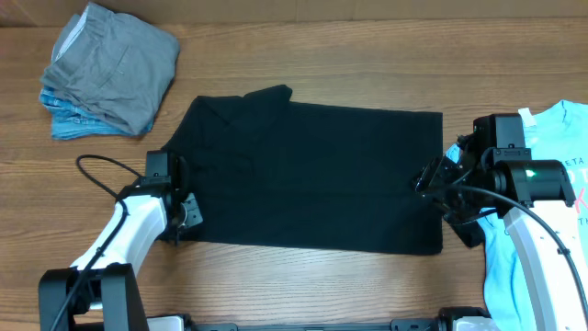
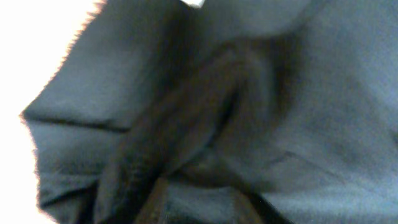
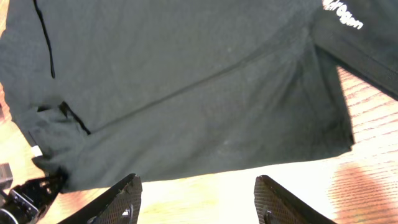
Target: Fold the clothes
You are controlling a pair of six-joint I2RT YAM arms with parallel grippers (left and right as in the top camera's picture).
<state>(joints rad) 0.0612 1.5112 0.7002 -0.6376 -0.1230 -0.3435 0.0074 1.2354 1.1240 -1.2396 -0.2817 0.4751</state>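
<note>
Black T-shirt (image 1: 312,175) lies spread flat on the wood table (image 1: 322,55) as a rough rectangle, w/ one sleeve corner poking out at its far-left corner.

Left gripper (image 1: 184,213) sits at the shirt's left edge, by the near corner, right on the hem. In the left wrist view the lens is v. close, so black cloth fills the frame, bunched into a thick ridge. A small white tag (image 2: 194,2) shows at the top edge. Only a dark, blurry bit of the claw shows at the bottom, so can't tell if it's clenched on cloth or released.

Right gripper (image 1: 432,179) is at the shirt's right edge, approx halfway along it. In the right wrist view, R gripper (image 3: 198,183) is released: both fingers (image 3: 124,199) stand wide apart w/ nothing btwn them. Bare wood lies under the tips, and the shirt's hem lies just past them.

Light-blue printed tee (image 1: 542,129) lies just beside the shirt's right edge, partly under the R arm. Grey piece (image 1: 115,64) is stacked on a blue piece (image 1: 69,124), close beside the shirt, off its far-left corner.
</note>
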